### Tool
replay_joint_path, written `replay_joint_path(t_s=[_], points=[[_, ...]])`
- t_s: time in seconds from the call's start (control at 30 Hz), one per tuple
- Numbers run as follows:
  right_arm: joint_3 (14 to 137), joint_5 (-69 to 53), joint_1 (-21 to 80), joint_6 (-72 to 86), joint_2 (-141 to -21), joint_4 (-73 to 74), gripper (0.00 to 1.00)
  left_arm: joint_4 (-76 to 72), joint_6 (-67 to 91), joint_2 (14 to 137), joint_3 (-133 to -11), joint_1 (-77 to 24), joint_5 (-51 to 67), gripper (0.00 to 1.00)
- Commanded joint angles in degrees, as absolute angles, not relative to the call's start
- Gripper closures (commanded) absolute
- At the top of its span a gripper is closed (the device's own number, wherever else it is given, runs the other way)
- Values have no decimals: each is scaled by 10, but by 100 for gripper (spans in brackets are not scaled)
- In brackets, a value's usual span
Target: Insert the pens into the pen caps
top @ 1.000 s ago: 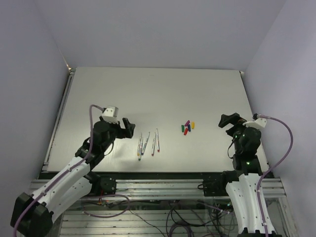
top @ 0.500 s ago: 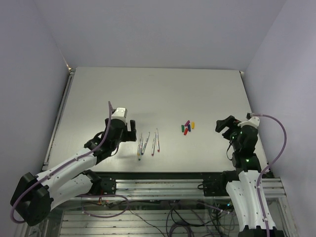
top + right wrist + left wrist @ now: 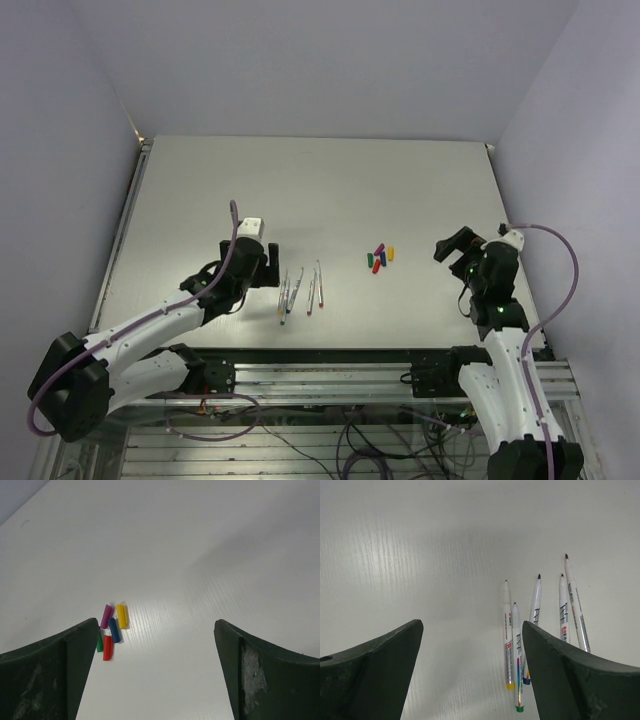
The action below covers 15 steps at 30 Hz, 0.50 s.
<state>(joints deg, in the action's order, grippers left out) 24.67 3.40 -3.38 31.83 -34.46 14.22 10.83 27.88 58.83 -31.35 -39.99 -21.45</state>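
Observation:
Several whitish pens (image 3: 300, 290) lie side by side on the table, just right of my left gripper (image 3: 267, 266). In the left wrist view the pens (image 3: 536, 611) lie ahead and to the right, tips pointing away, and the coloured ends of three of them sit beside the right finger (image 3: 570, 680). My left gripper (image 3: 471, 626) is open and holds nothing. A small cluster of pen caps (image 3: 379, 257) lies mid-table, left of my right gripper (image 3: 452, 246). In the right wrist view the caps (image 3: 114, 628) sit by the left finger (image 3: 45, 675). My right gripper (image 3: 156, 623) is open and holds nothing.
The white table (image 3: 320, 190) has a metal rail along its left edge (image 3: 118, 240) and purple walls around it. Both arm bases stand at the near edge, with cables hanging below the frame (image 3: 330, 385).
My left gripper has moved down, closer to the pens. My right gripper has shifted slightly left toward the caps. Pens and caps lie where they were.

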Motion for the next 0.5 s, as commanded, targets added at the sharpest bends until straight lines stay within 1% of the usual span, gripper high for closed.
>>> replay_joint_path(t_s=[0.0,0.03,0.07,0.17,0.37,0.47], points=[[295,-7,-36,289,-402,140,0,80,280,582,-311,-410,-213,7],[305,-8,-36,299,-422,150,0,71,280,576,-307,-410,-209,2],[313,-8,-36,303,-439,159,0,62,280,568,-301,-411,-207,1],[312,-24,-36,295,-456,141,0,47,281,535,-286,-411,-211,1],[288,-37,-36,303,-372,92,0,24,272,413,-249,-410,-219,1],[304,17,-37,324,-361,119,0,10,260,359,-230,-410,-217,1]])
